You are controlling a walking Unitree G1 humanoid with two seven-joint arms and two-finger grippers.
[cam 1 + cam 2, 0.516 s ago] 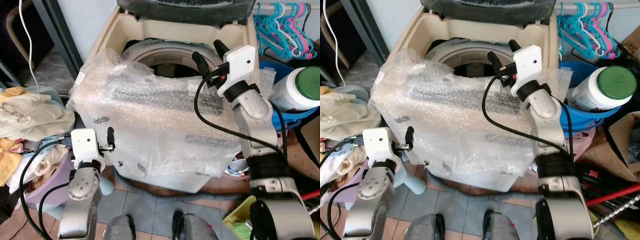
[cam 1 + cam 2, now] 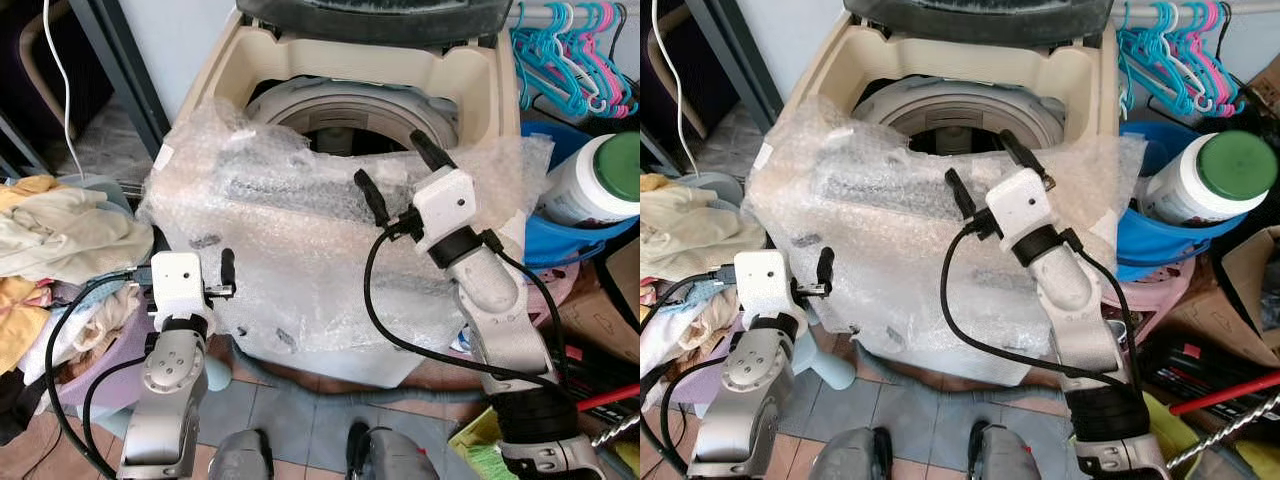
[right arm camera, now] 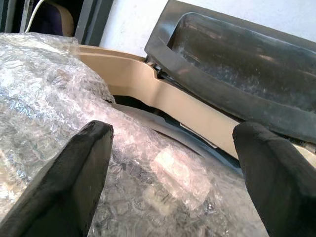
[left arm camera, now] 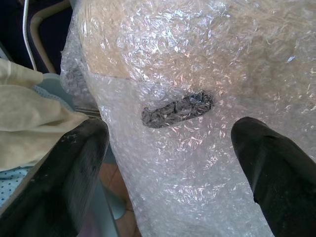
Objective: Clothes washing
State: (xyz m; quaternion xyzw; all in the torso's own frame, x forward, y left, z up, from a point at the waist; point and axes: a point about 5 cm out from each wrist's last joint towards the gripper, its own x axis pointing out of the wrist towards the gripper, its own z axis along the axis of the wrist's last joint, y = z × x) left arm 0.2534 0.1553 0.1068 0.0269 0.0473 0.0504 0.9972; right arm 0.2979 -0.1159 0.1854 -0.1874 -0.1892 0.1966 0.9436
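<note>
The washing machine (image 2: 350, 90) stands open just ahead of both tools, its dark lid (image 2: 370, 20) raised at the back and the round drum (image 2: 350, 125) exposed. Bubble wrap (image 2: 320, 250) drapes over its front edge and down the front panel. A heap of clothes (image 2: 60, 240) is piled in a purple basket beside the left tool, on its outer side. A blue tub (image 2: 565, 240) and a white jar with a green cap (image 2: 605, 180) sit beyond the right tool's outer side, with coloured hangers (image 2: 570, 55) above them. The right tool (image 2: 395, 175) hovers over the wrapped front edge, just short of the drum, its fingers (image 3: 74, 182) spread wide apart. The left tool (image 4: 173, 163) is low, facing the wrapped front panel, with its fingers (image 4: 54, 182) apart and holding nothing.
</note>
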